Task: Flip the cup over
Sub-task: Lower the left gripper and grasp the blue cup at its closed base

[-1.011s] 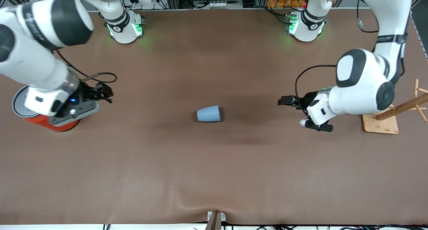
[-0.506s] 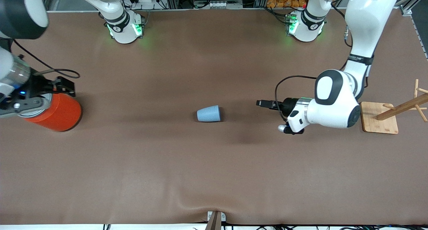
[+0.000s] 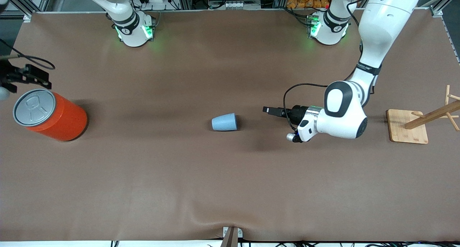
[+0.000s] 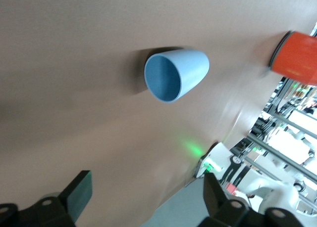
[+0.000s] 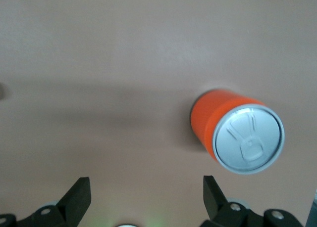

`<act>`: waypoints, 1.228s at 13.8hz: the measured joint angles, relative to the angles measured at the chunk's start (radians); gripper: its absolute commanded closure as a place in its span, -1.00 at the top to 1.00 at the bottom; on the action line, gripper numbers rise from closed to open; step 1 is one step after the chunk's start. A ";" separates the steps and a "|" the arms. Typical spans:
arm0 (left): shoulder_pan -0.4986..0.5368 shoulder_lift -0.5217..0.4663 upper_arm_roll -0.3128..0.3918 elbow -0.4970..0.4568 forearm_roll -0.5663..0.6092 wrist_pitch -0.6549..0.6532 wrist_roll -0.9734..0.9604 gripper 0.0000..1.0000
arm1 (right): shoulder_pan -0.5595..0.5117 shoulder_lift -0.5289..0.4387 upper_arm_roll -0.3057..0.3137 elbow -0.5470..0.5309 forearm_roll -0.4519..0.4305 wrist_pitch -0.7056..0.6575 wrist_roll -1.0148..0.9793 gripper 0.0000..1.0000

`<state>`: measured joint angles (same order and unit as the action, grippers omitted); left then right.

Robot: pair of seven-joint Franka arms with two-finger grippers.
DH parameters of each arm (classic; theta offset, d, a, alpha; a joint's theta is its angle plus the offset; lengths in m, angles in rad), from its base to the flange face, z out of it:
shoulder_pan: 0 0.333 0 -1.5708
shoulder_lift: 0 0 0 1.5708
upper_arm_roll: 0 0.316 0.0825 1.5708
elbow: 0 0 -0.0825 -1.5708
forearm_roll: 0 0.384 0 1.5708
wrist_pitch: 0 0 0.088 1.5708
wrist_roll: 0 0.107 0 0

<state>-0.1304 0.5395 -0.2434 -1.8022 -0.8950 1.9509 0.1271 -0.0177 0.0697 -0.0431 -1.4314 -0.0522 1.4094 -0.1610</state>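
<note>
One light blue cup is lying on its side mid-table, mouth facing the left gripper, which is hovering wide open and empty beside it and should be straddling the rim squarely, while the right gripper, also open and empty, is moving up and away from the orange can.

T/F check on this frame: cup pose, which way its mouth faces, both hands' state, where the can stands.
1. The cup lies on its side. True.
2. Its mouth faces the left hand. True.
3. The left hand is shut on the cup. False: open, apart from it.
4. The right hand holds the orange can. False: open, empty, beside the can.
5. The can stands at the left arm's end of the table. False: the right arm's end.
</note>
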 measured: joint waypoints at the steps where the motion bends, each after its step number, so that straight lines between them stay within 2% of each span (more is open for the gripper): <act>1: -0.017 0.003 -0.001 -0.015 -0.034 0.030 0.019 0.86 | -0.003 -0.007 -0.028 0.000 0.000 -0.001 0.000 1.00; 4: -0.069 0.022 -0.002 -0.041 -0.147 0.103 0.081 0.69 | -0.014 -0.011 -0.074 0.000 0.003 0.004 -0.006 1.00; 8: -0.128 0.065 -0.002 -0.042 -0.271 0.206 0.191 0.46 | 0.008 -0.011 -0.064 0.000 0.003 0.002 -0.002 1.00; 13: -0.162 0.137 -0.002 -0.042 -0.465 0.247 0.384 0.31 | 0.008 -0.011 -0.071 0.000 0.003 -0.003 -0.001 1.00; 17: -0.177 0.170 -0.002 -0.011 -0.499 0.250 0.410 0.21 | 0.012 -0.011 -0.068 0.004 0.003 0.001 -0.001 1.00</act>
<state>-0.3072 0.7094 -0.2453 -1.8130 -1.3943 2.2011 0.5370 -0.0058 0.0585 -0.1114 -1.4278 -0.0488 1.4108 -0.1617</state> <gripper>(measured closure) 0.366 0.000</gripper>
